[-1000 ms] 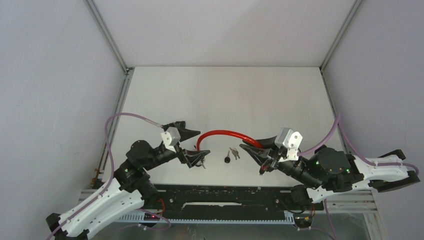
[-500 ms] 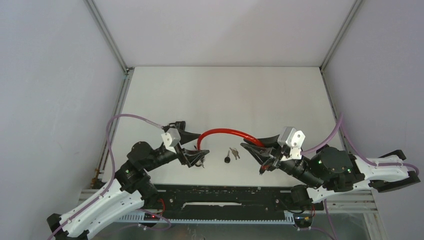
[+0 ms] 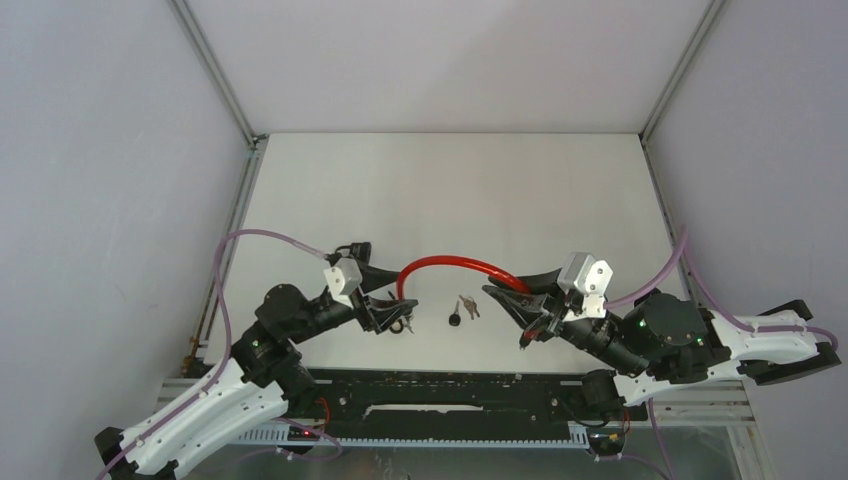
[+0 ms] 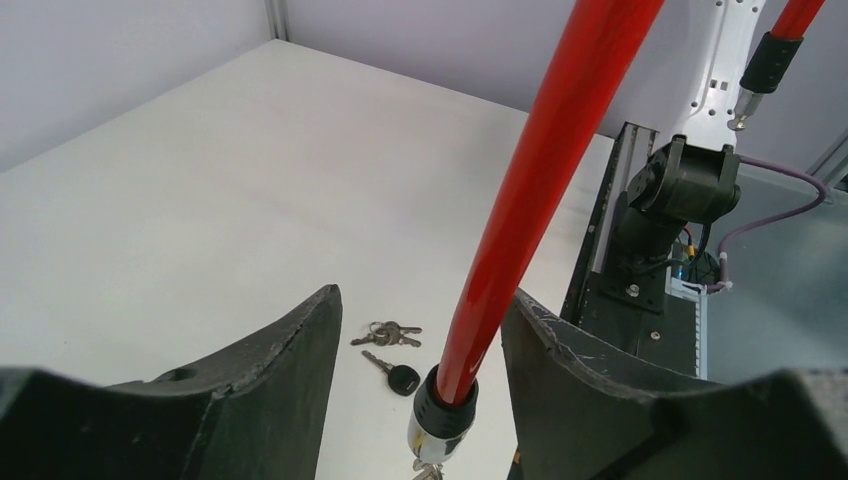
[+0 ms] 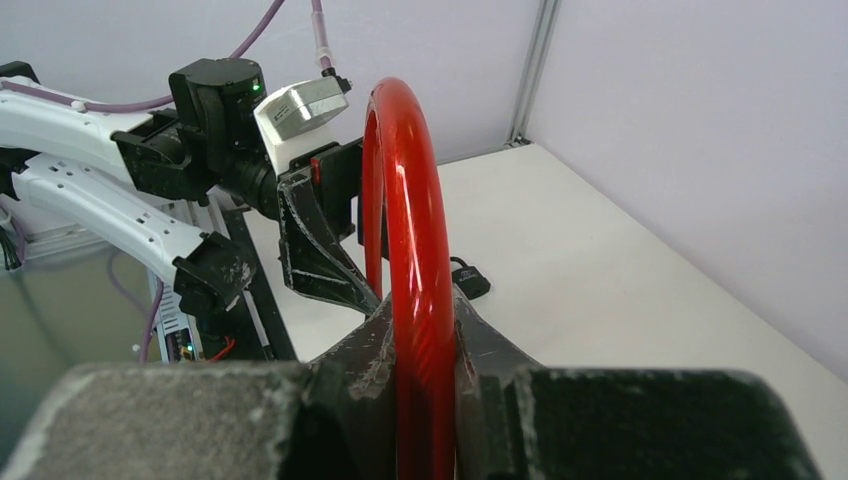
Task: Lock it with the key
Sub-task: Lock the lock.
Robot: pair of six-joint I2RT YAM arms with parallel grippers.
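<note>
Clamped shut on the red cable lock [image 5: 400,200] with the right gripper [image 5: 420,330], holding it up in an arc above the table [image 3: 450,190]. Straddling the lock's capped end with the left gripper [image 4: 420,295], fingers apart, a gap showing on both sides. On the table between the 2 arms, a black-headed key [image 4: 400,378] just beside a small bunch of keys [image 4: 388,335].

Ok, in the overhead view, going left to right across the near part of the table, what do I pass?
In order: left tool → black-headed key → small key bunch → right tool. The red cable lock spans from one tool to the other, so it has no single place.
</note>
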